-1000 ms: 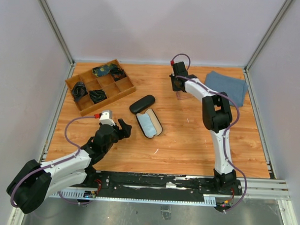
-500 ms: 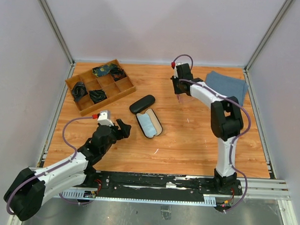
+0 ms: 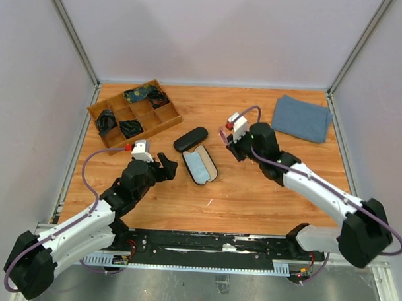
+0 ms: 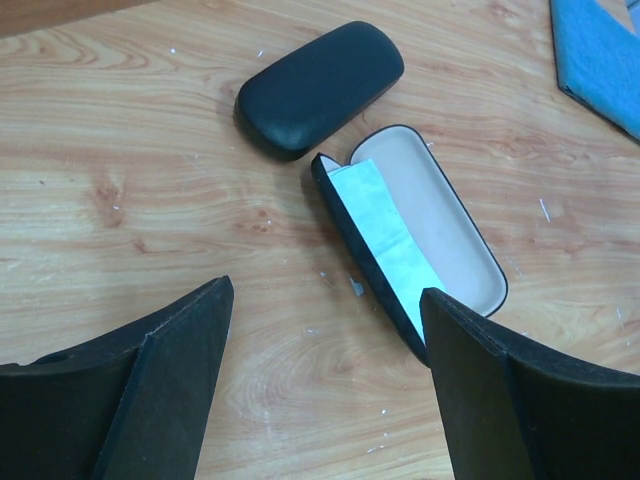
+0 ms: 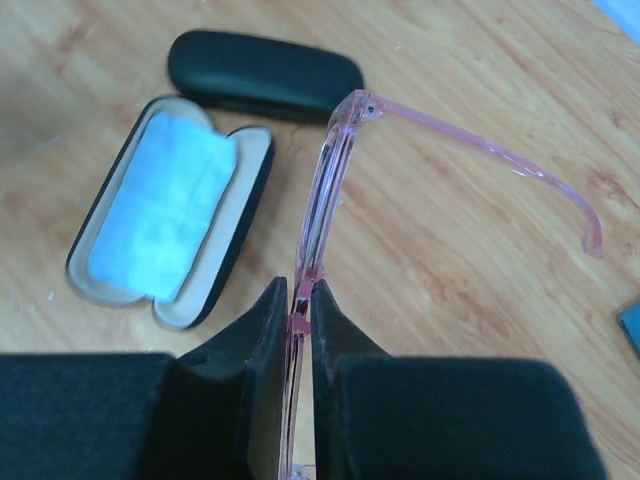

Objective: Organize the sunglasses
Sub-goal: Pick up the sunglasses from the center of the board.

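Observation:
The pale pink translucent sunglasses [image 5: 325, 200] hang above the table, with my right gripper [image 5: 300, 298] shut on the frame's front. One temple arm [image 5: 480, 150] sticks out to the right. In the top view my right gripper [image 3: 231, 142] holds the sunglasses [image 3: 224, 134] just right of the two cases. An open black case [image 3: 199, 165] with a light blue cloth [image 5: 165, 215] in it lies at mid-table. A closed black case [image 3: 190, 138] lies behind it. My left gripper [image 4: 325, 290] stands open and empty over bare wood, just left of the open case [image 4: 420, 230].
A wooden divided tray [image 3: 164, 120] at the back left holds dark items in several compartments. A folded blue cloth [image 3: 301, 118] lies at the back right. White walls and metal rails close in the table on three sides.
My right arm has swung from the back of the table toward the middle, carrying the pink sunglasses to beside the cases. My left arm has risen slightly.

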`<state>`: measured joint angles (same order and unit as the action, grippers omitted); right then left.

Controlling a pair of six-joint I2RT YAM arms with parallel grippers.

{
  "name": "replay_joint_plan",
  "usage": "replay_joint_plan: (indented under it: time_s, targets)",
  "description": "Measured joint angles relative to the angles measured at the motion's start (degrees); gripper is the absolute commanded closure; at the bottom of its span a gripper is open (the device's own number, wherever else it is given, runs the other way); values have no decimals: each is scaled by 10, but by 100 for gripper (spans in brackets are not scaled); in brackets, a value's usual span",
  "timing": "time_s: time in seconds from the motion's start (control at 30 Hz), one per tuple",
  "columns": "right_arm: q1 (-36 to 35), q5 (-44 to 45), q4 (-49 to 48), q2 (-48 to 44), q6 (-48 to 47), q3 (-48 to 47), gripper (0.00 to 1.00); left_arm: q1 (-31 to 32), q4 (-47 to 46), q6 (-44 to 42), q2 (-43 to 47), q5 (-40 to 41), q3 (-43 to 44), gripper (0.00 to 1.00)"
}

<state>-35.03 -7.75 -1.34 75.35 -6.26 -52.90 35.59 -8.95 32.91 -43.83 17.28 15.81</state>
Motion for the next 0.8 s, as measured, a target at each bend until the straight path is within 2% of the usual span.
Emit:
replay_joint_plan:
  time_s: [0.17,0.37,0.63,0.8]
  targets:
    - [-74,-3,6,-140,-60,108,99,-1,34,-14,2,-5,29,18]
    - [-169,-6,42,-252,-117,150,99,-2,56,-35,-28,-30,71,18]
    - [-284,37,113,-219,-182,151,99,-2,75,-74,-95,-82,128,1]
    - [-332,71,140,-183,-224,151,99,0,78,-85,-128,-106,141,0]
